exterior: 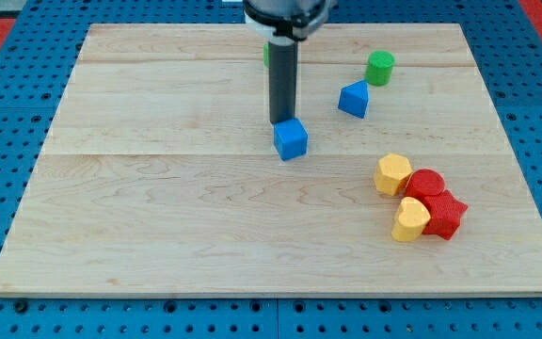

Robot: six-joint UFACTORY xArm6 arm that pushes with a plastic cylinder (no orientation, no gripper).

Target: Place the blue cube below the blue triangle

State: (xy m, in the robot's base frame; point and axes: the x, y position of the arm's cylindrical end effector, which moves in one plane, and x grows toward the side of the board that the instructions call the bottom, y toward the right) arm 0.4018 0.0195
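The blue triangle is taken as the landmark. My tip (pixel 281 121) is seen at the blue cube's upper-left edge, touching it or nearly so; nothing is held, since the rod has no jaws. The blue triangle (pixel 353 99) is found toward the view's upper right of the cube, with a green cylinder (pixel 380 68) further in that direction. A green block (pixel 266 54), partly hidden by the rod, is above the cube. Two yellow blocks (pixel 393 174) and two red blocks (pixel 435 200) are clustered to its lower right. If the cube is pushed off-centre, it may be rotated and slip past the tip; if pushed too far, the cluster may be disturbed.
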